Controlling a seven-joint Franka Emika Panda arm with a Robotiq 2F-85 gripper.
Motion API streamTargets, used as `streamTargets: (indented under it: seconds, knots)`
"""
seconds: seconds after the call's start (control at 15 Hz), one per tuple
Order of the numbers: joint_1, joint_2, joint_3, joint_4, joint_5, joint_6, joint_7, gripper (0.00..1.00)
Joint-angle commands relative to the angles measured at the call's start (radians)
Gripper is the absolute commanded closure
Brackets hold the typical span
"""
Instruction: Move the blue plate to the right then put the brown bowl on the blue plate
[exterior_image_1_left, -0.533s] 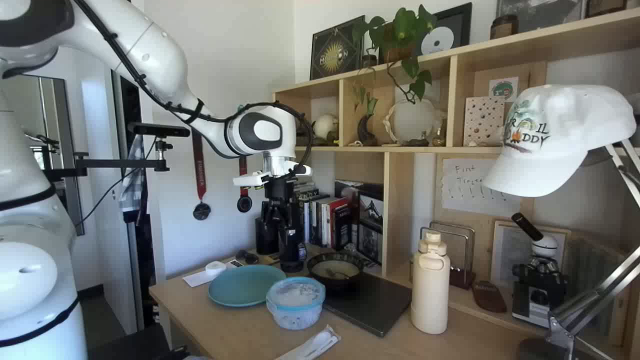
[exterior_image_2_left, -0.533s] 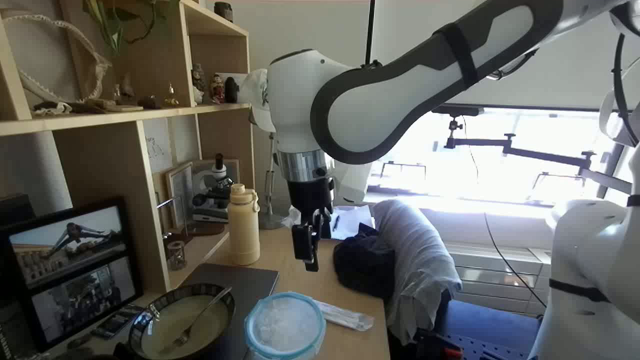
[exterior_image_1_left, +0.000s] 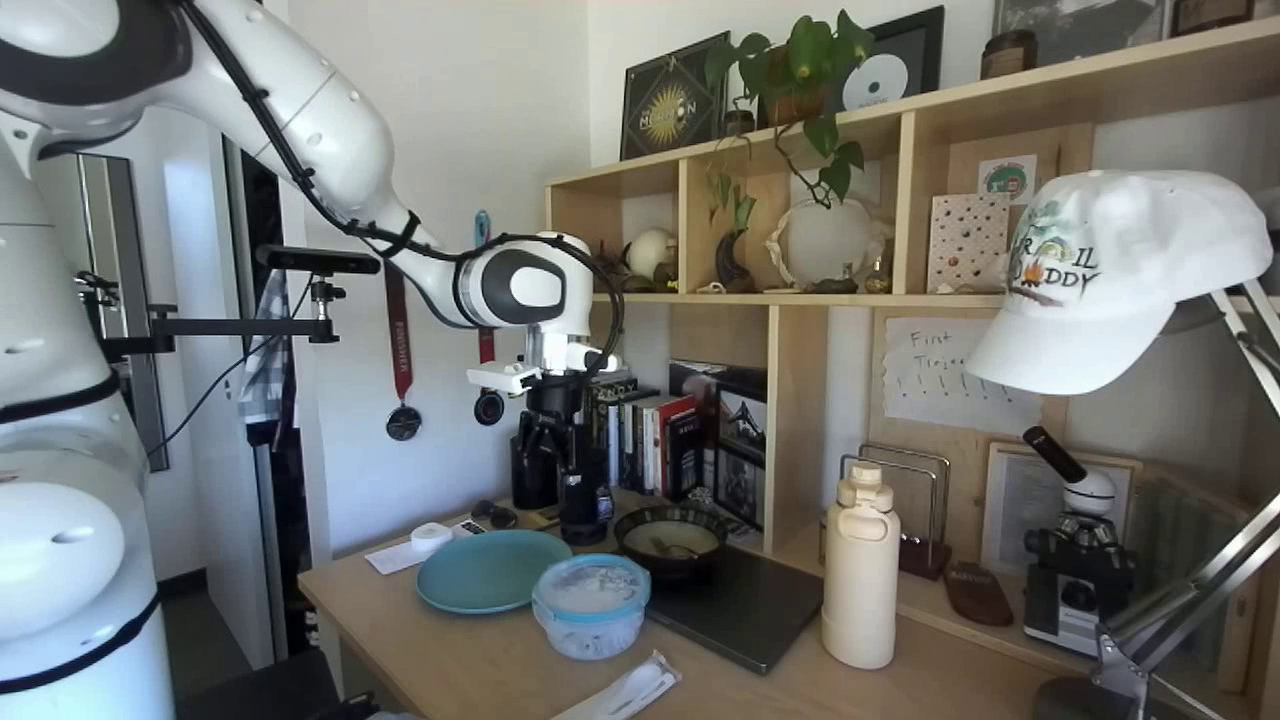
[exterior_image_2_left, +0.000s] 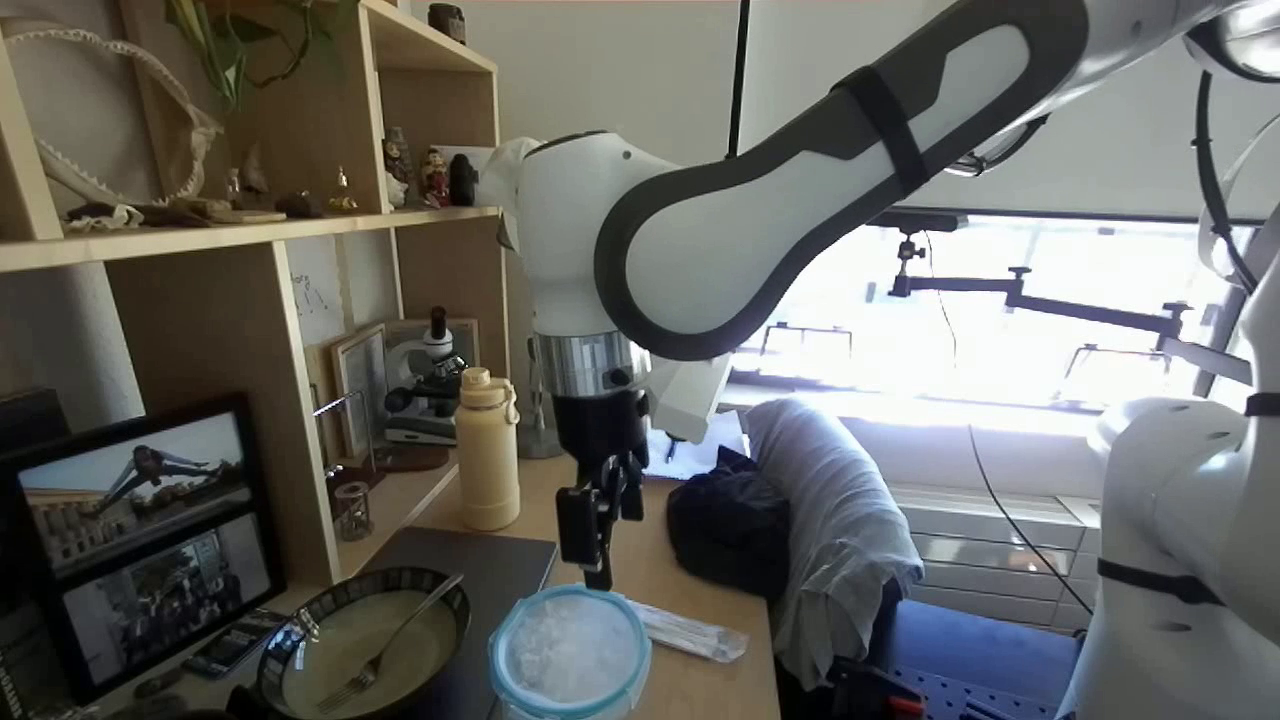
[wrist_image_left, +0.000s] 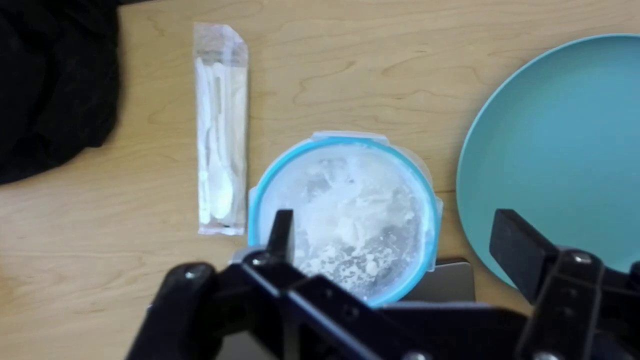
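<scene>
At 3 o'clock from tub (wrist_image_left: 432, 220), wrist view: blue plate (wrist_image_left: 555, 150); gripper (wrist_image_left: 393, 227) spread wide, nada held! And brown bowl (exterior_image_1_left: 672, 569), tub's 2 o'clock in an exterior view. Prob. step 1; next, pinch plate edge.

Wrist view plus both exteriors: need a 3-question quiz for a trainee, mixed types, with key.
1. Which utensil lies in the brown bowl?

2. True or false: the brown bowl stands apart from the plate.

3. The gripper is:
A) open
B) shut on the plate
C) shut on the brown bowl

Key:
1. A fork.
2. True.
3. A.
</scene>
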Motion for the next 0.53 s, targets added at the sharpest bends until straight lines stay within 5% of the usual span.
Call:
streamTargets:
  seconds: [0.0,0.47]
  knots:
    - [0.043,0.080,0.010,-0.001,0.118,0.085,-0.005,0.00]
    - [0.111,0.193,0.061,-0.043,0.397,0.199,0.039,0.00]
